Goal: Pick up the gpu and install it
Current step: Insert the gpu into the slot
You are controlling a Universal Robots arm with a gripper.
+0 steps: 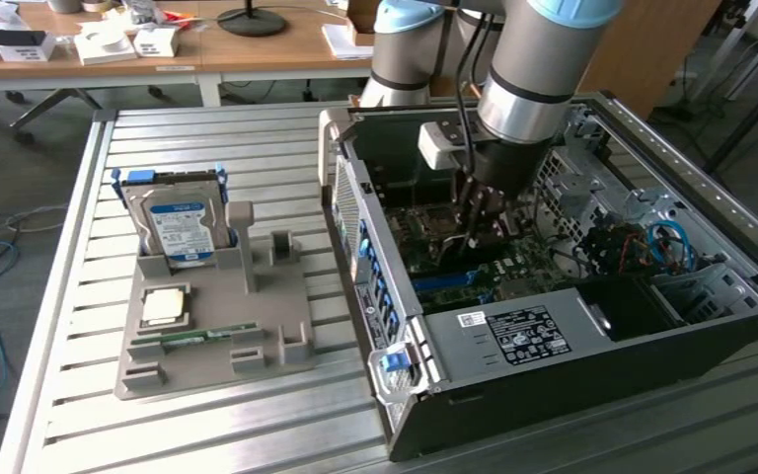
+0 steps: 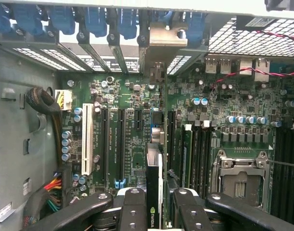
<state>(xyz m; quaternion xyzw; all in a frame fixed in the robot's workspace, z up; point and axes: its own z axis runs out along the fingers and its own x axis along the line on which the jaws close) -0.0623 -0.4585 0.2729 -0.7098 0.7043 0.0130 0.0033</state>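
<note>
The gpu (image 2: 154,192) stands edge-on between my fingers as a thin dark slab with a small green logo on its edge. Its metal bracket (image 2: 161,36) reaches the case's rear slot openings. My gripper (image 2: 156,211) is shut on the gpu, one black finger (image 2: 132,207) pressing on each side. The card sits low over the green motherboard (image 2: 137,96), in line with a long black expansion slot (image 2: 122,144) area. In the exterior view my gripper (image 1: 485,222) reaches down inside the open computer case (image 1: 537,336).
A white slot (image 2: 89,144) and a CPU socket (image 2: 241,168) flank the card. Cable bundles (image 2: 46,103) lie near the case wall. On the table, a grey holder (image 1: 221,316) carries a hard drive (image 1: 182,222), a chip (image 1: 166,304) and a memory stick (image 1: 194,336).
</note>
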